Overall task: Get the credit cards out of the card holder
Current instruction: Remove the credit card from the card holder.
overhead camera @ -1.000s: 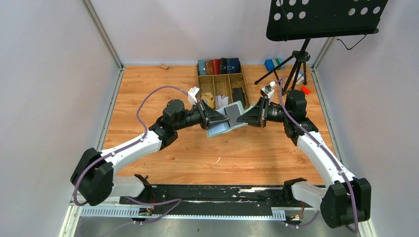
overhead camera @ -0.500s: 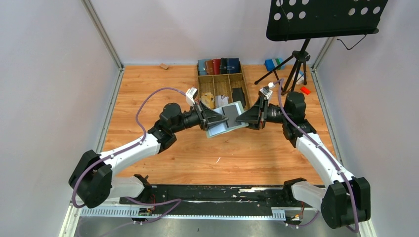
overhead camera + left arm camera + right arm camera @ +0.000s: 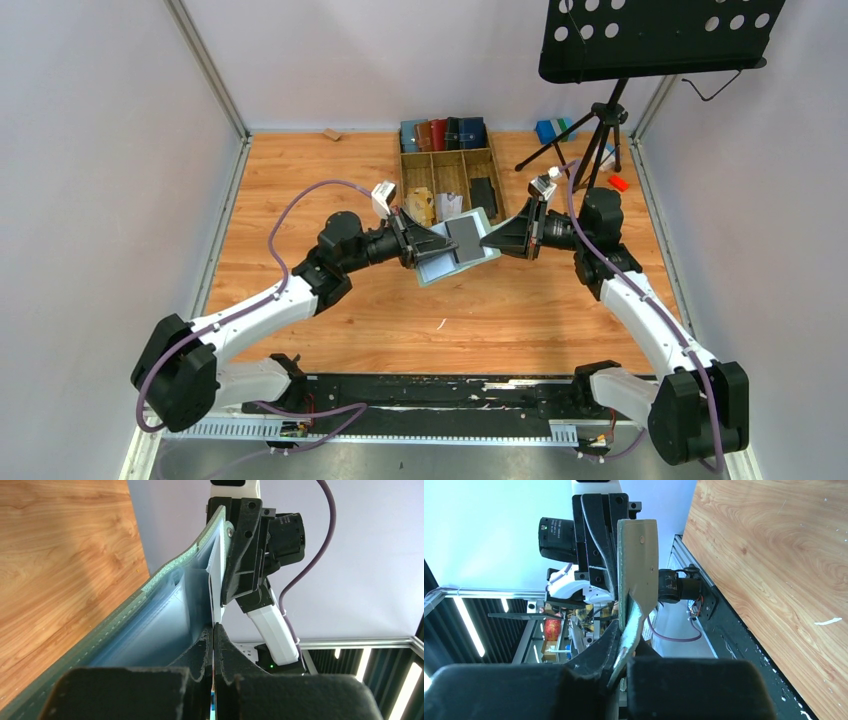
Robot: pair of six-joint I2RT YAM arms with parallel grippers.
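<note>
— Two grippers on one little wallet, is that right?

— Yes. The green card holder (image 3: 438, 266) hangs open in the air between them. It is over the middle of the table (image 3: 300, 190), just on the near side of the wooden tray (image 3: 450, 172).

— How are they gripping it?

— The right gripper (image 3: 490, 240) is pinched tight on the holder's right flap, the one with the little stud. The left gripper (image 3: 428, 248) is squeezed closed on a thin leaf at the left side. Pocket lining or card edge, I cannot tell.

— And the cards?

— One dark grey credit card (image 3: 464, 238) lies against the open inside, between the two grippers. Whether more sit under it, I cannot tell.
</note>
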